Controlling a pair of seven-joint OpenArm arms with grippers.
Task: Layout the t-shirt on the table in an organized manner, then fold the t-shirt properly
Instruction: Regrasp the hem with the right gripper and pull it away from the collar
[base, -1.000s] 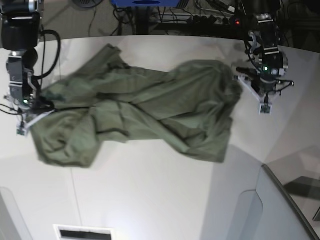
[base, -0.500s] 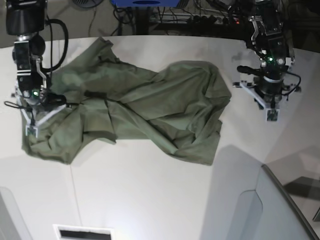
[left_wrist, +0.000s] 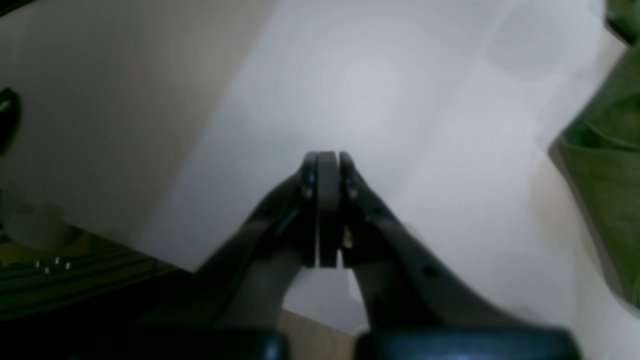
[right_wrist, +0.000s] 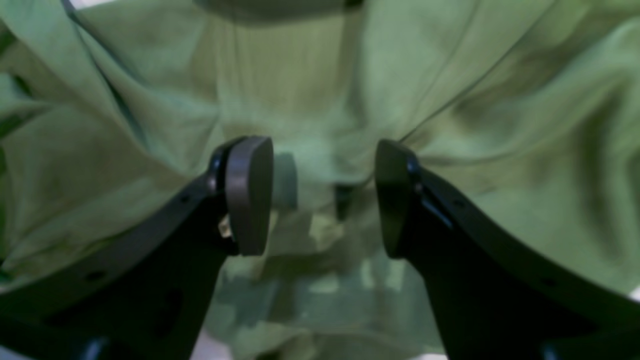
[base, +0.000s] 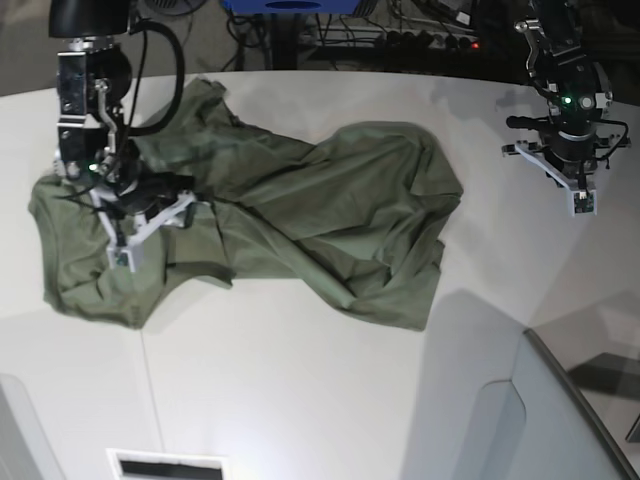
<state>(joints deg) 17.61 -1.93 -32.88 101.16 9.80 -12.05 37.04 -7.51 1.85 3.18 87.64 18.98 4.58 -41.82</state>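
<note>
Soft cloth t-shirt (base: 300, 215), matt table (base: 300, 390)

Shirt (base: 300, 215): crumpled, collar and label buried in folds; cut off on all sides in right wrist view, mere edge strip in left wrist view. Both wrist views blurred. Table (base: 300, 380): runs past frame edges.

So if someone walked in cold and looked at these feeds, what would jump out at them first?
The crumpled olive t-shirt, sprawled in folds across the middle of the white table, far from laid flat. Next, the right hand hanging open directly over the shirt's bunched end on the base view's left, nothing between its pads. The left hand is shut and empty over bare table, off the shirt's other edge.
</note>
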